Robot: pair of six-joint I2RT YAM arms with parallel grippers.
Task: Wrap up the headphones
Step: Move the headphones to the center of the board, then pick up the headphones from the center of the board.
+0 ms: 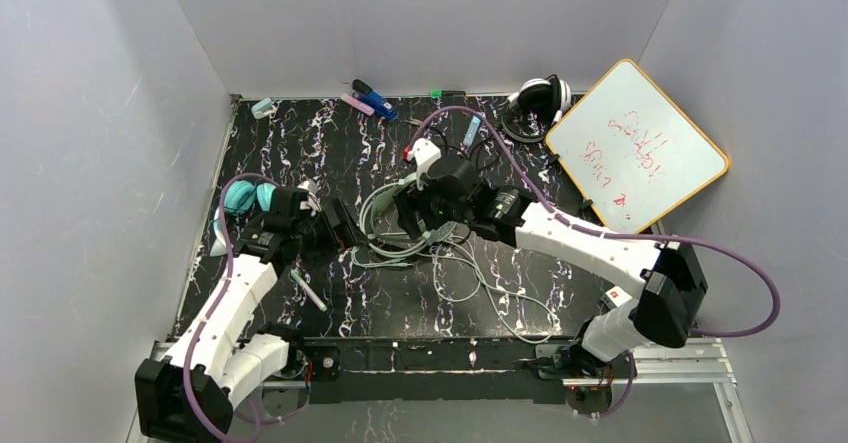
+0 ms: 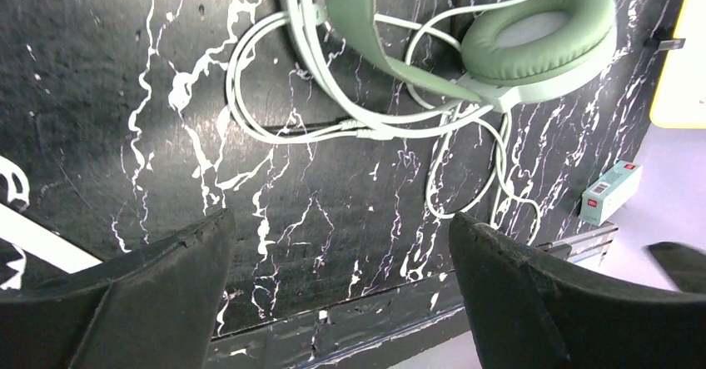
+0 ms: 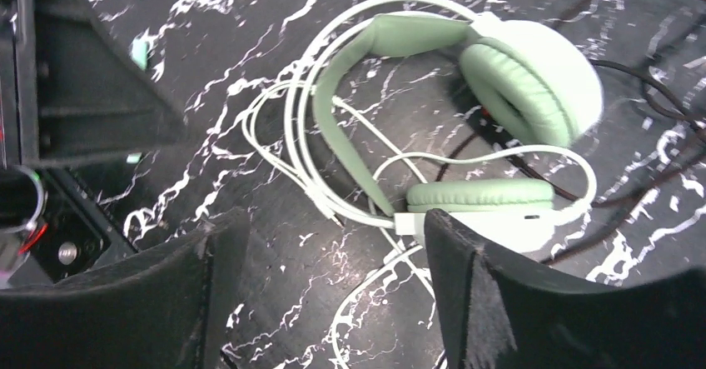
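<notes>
We see the mint-green headset [image 3: 516,77] lying near the tabletop's middle, its pale cable [image 2: 366,132] trailing toward the near edge. Our left gripper [image 2: 341,227] and right gripper [image 3: 333,227] hover beside it, fingers apart, holding nothing.

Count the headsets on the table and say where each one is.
3. A teal headset lies at the left edge; a mint-green headset sits mid-table; a black-and-white headset rests at the back beside the whiteboard. More may be hidden.
</notes>
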